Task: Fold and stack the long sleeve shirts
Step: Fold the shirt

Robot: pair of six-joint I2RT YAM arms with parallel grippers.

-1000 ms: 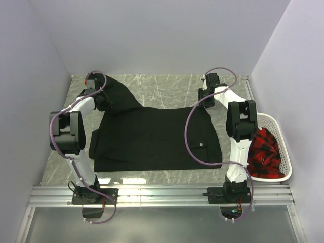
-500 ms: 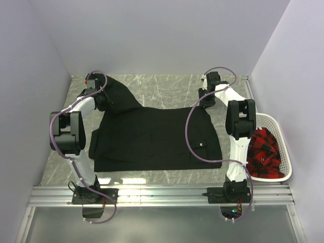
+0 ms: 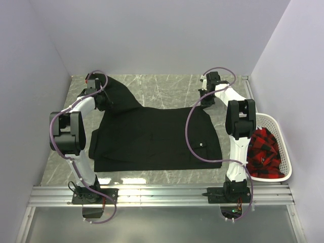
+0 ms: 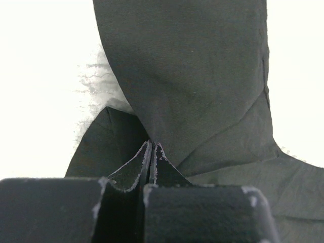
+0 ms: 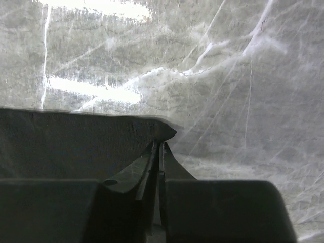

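A black long sleeve shirt (image 3: 154, 137) lies spread flat on the grey marble table (image 3: 162, 86), one sleeve running up to the far left. My left gripper (image 3: 103, 99) is shut on the cloth where that sleeve meets the body; in the left wrist view the jaws are pinched together on black fabric (image 4: 192, 81). My right gripper (image 3: 204, 103) is shut on the shirt's far right corner; in the right wrist view the jaws pinch the corner tip (image 5: 166, 132) just above the marble.
A white plastic basket (image 3: 282, 144) at the right edge holds a red and black checked garment (image 3: 263, 152). Grey walls enclose the table on the left, back and right. A metal rail (image 3: 162, 195) runs along the near edge.
The right arm's elbow has shifted slightly; the shirt and both grippers stay almost where they were.
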